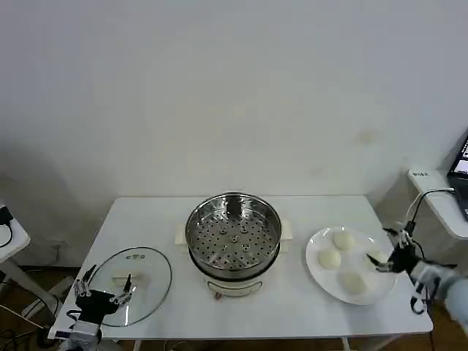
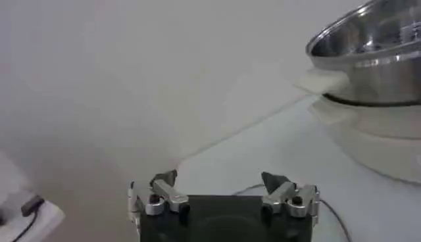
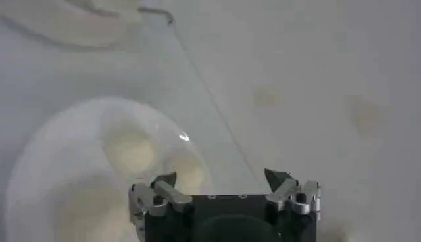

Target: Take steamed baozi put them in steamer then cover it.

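Four steamed baozi sit on the plate beside your spread right pincer; they look soft and light, so pinch one gently across its sides

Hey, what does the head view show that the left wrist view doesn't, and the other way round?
Head view alone: the white plate with four steamed baozi, the glass lid lying on the table at the robot's left, the right tool open at the plate's outer edge, and the steamer's perforated tray.
Left wrist view alone: nothing.
Both: a small white side stand with a cable, the steamer on its cream base, the white table, the wall, and the left tool, open.
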### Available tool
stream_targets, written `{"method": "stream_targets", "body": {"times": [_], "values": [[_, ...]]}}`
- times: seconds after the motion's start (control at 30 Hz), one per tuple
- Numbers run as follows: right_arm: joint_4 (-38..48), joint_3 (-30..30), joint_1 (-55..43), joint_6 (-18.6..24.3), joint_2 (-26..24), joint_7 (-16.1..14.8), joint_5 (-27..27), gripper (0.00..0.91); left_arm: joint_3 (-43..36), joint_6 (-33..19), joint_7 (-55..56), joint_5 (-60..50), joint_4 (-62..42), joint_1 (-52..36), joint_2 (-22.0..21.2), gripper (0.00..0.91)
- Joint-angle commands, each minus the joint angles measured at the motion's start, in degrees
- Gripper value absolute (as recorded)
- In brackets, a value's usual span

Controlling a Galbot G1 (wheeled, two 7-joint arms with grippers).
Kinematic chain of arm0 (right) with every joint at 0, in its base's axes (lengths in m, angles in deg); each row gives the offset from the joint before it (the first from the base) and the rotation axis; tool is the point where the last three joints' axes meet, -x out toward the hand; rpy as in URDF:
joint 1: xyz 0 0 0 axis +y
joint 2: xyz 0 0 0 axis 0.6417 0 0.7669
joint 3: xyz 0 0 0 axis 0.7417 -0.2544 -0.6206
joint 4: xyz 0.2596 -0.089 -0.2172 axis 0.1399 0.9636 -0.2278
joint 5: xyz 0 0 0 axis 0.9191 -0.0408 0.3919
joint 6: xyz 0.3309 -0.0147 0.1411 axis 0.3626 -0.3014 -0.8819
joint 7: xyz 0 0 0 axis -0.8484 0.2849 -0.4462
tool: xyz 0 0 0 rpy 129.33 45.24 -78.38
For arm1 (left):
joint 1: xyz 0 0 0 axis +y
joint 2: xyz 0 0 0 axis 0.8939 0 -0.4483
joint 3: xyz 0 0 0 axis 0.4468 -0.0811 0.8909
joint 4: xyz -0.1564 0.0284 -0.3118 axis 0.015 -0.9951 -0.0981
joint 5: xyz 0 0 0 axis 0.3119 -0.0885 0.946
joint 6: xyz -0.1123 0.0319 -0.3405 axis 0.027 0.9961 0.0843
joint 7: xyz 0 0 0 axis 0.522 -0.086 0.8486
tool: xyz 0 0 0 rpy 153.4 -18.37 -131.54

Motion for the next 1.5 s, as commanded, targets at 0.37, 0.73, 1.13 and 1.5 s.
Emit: {"method": "stream_targets", "body": {"times": [0.37,0.73,1.13,1.5], "values": [[28.8,-51.1,-50.7,7.8,1.2,-19.1,-9.7,0.907,3.1,0.0,-1.8,-3.0,0.4,0.5,-0.9,0.907],[40.8,-55.9,-55.7,7.7,12.7,-19.6,-8.0,0.907,4.5,0.7,-2.2,-3.1,0.3,0.2,-1.2,0.907],[45.6,-56.1,-55.1,7.6,17.6,-18.6,-9.4,0.907,5.1,0.7,-2.9,-3.6,-0.4,0.3,-0.9,0.907],[46.5,-55.7,-54.4,7.3,17.9,-17.9,-10.0,0.887,5.4,0.5,-2.9,-3.6,-0.9,0.6,-0.9,0.907]]}}
